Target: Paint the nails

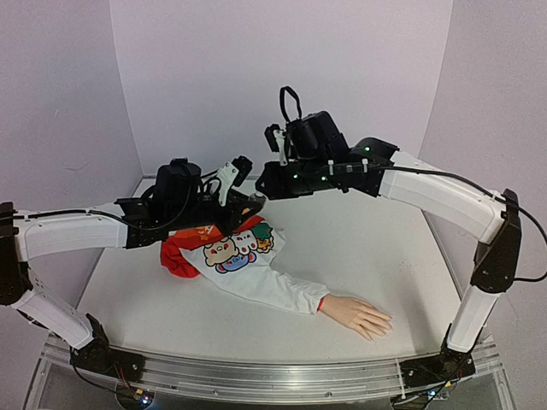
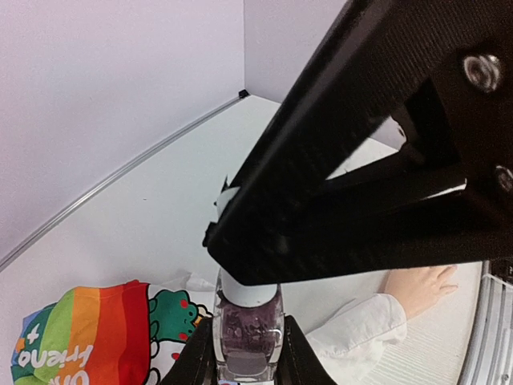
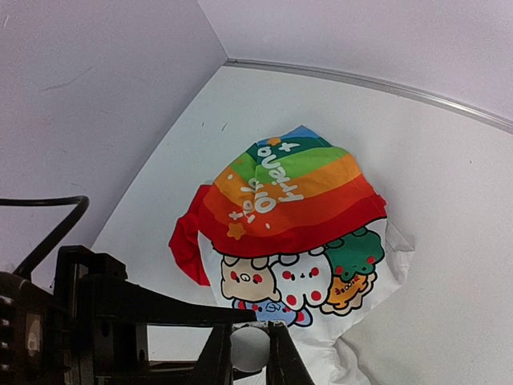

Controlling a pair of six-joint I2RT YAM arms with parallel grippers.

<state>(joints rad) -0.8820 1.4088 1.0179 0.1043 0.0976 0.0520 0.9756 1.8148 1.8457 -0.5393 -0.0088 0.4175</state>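
1. A small clear bottle (image 2: 248, 333) of dark purple liquid is grasped by the left claw (image 2: 248, 358), one finger pressed against each side of the glass.
2. The bottle is held upright in the air above the desk (image 1: 385, 248), over the far part of a shirt (image 1: 235, 256).
3. The bottle's pale cap (image 2: 248, 293) is clenched by the right claw (image 3: 250, 350), whose fingers are closed on it from above.
4. In the left wrist view, much of the picture is filled by the black body of the right claw where it sits over the cap.
5. The two arms are seen meeting above the back of the desk, the left one reaching in from the left and the right one from the right.
6. The shirt is spread flat on the desk; it is white with long sleeves, rainbow stripes, white lettering and cartoon animals, and red fabric is seen at its left edge.
7. A flesh-coloured dummy hand (image 1: 359, 314) lies palm down on the desk at the front right, sticking out of the red cuff of the shirt's sleeve, fingers pointing right.
8. The hand is well apart from both claws and is touched by neither.
9. The nails are at the tips of those fingers, but they are too small to be made out in any view.
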